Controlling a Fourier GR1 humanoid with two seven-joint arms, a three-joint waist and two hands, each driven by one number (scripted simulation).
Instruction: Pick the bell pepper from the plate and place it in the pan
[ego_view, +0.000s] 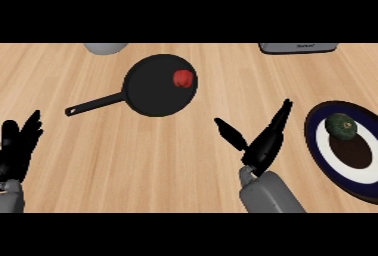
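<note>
A red bell pepper (183, 78) lies inside the black pan (151, 95), toward its far right side; the pan's handle points to the lower left. The dark blue plate (319, 150) with a white ring sits at the right edge and holds a dark green round vegetable (342, 125). My right hand (262, 144) is open between the pan and the plate, fingers straight and thumb spread, holding nothing. My left hand (16, 147) rests open at the left edge, fingers up.
A grey rounded object (105, 47) shows at the top edge left of centre. A grey appliance (297, 48) sits at the top right. The wooden counter (148, 165) spreads between my two hands.
</note>
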